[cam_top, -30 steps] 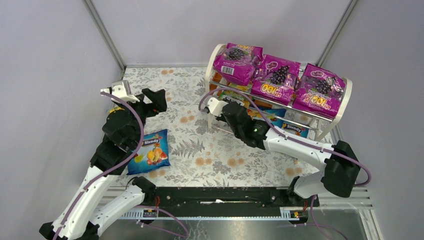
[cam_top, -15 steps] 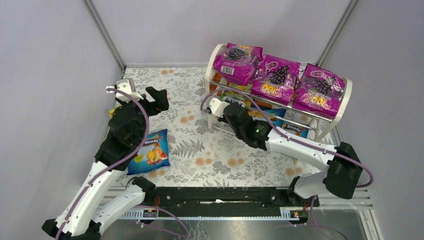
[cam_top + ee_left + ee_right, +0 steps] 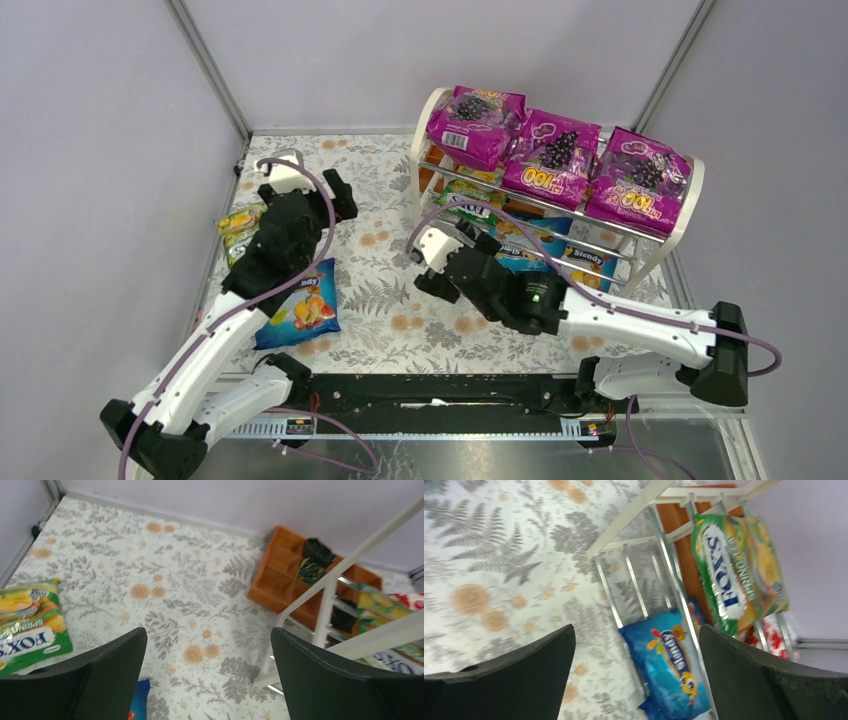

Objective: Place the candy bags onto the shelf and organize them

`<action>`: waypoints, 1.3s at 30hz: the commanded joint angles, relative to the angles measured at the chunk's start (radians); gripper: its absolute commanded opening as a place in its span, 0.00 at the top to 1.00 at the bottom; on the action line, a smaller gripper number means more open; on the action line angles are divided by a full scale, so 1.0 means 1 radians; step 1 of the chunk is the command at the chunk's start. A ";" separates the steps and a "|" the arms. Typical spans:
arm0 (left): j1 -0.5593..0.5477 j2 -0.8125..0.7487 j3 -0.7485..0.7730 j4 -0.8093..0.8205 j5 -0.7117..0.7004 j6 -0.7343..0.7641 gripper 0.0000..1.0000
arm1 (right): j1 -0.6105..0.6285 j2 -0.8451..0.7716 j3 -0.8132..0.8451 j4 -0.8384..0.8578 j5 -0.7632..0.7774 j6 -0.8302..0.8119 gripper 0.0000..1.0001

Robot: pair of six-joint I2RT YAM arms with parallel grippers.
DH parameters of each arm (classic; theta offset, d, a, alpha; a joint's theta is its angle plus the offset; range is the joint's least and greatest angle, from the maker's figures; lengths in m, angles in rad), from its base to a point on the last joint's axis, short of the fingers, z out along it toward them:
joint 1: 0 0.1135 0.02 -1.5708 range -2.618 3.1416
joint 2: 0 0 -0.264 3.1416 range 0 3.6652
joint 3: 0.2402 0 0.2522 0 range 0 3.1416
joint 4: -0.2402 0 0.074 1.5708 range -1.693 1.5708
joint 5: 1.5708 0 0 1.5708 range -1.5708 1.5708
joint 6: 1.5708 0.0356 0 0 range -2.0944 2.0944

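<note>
The shelf stands at the far right with three magenta candy bags across its top tier. A green FOX'S bag lies on the middle tier and a blue Slendy bag on the bottom one. On the table lie another Slendy bag and a FOX'S bag. My right gripper hangs open and empty just in front of the shelf's left end. My left gripper is open and empty above the table, right of the loose FOX'S bag.
An orange wooden box with dark items sits behind the shelf's left end panel. Grey walls close in the left, back and right. A black rail runs along the near edge between the arm bases.
My right gripper opened and drew back from the middle tier, leaving the green FOX'S bag there. My left arm moved down and slightly right, uncovering the FOX'S bag on the table.
</note>
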 commanded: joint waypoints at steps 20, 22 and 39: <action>0.506 0.485 0.018 -0.183 0.109 -0.160 0.02 | 0.020 -0.586 -0.356 0.064 -0.459 0.453 0.00; 0.601 0.595 0.071 -0.203 0.134 -0.180 0.03 | 0.020 -0.618 -0.370 0.075 -0.467 0.457 0.00; 0.651 1.062 0.360 -0.198 -0.033 -0.028 0.23 | 0.020 -0.687 -0.408 0.112 -0.429 0.465 0.00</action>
